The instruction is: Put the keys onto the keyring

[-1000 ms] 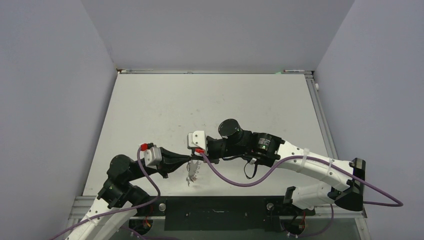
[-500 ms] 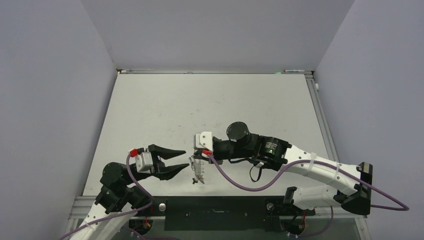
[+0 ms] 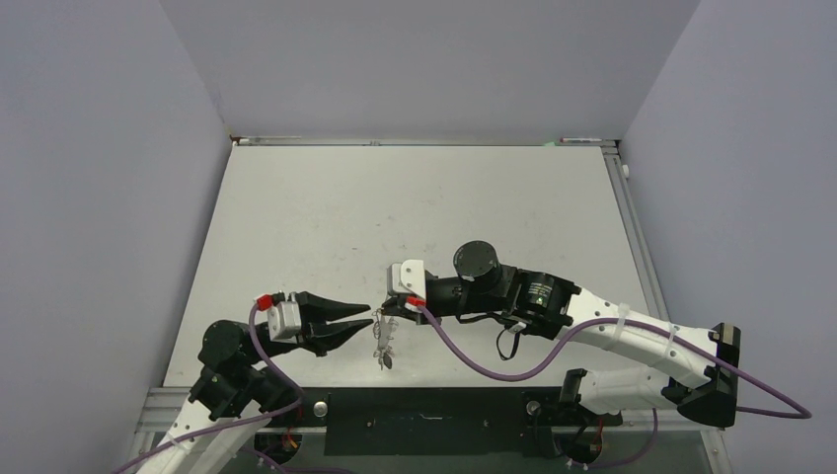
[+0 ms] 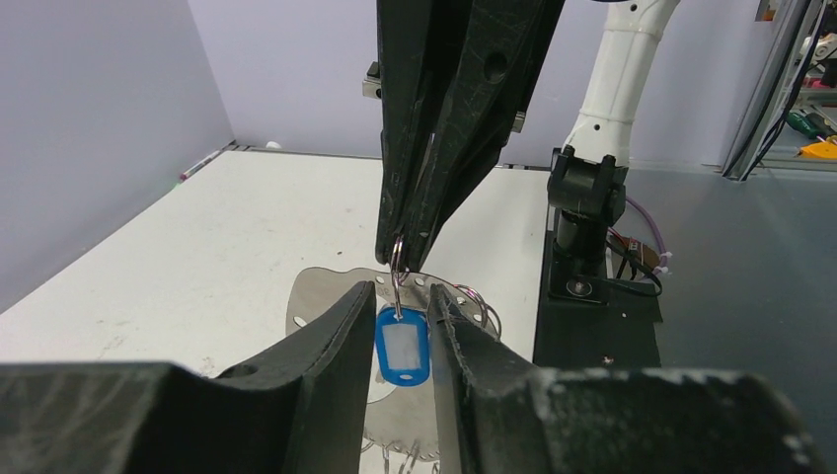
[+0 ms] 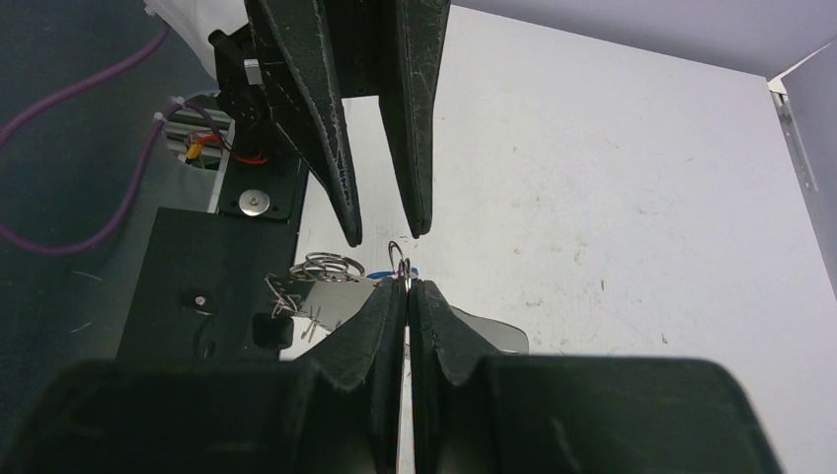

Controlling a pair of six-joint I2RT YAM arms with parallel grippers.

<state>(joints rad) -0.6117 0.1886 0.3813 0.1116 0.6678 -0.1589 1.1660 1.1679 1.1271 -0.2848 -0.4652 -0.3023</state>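
Observation:
My right gripper (image 3: 381,315) is shut on a small wire ring (image 4: 397,255). From that ring hangs the key's blue plastic tag (image 4: 402,346). The grey keyring plate (image 4: 321,301) shows just behind the tag, with tiny holes and wire split rings (image 4: 476,299) along its edge; it seems to dangle off the table (image 3: 415,207) under the right fingertips. My left gripper (image 4: 402,291) faces the right one, open, with one finger on each side of the blue tag and narrow gaps showing. The red-tagged key is not visible; a dark-headed key hangs at the bottom of the keyring.
The black mounting plate (image 3: 424,407) runs along the near table edge, right below the hanging keyring. The right arm's base post (image 4: 590,212) stands behind it. Grey walls close in the table on the left, right and far sides.
The left gripper let go, opened wide and drew back left, then narrowed around the blue tag. The right gripper stayed shut and shifted slightly right with the hanging keyring.

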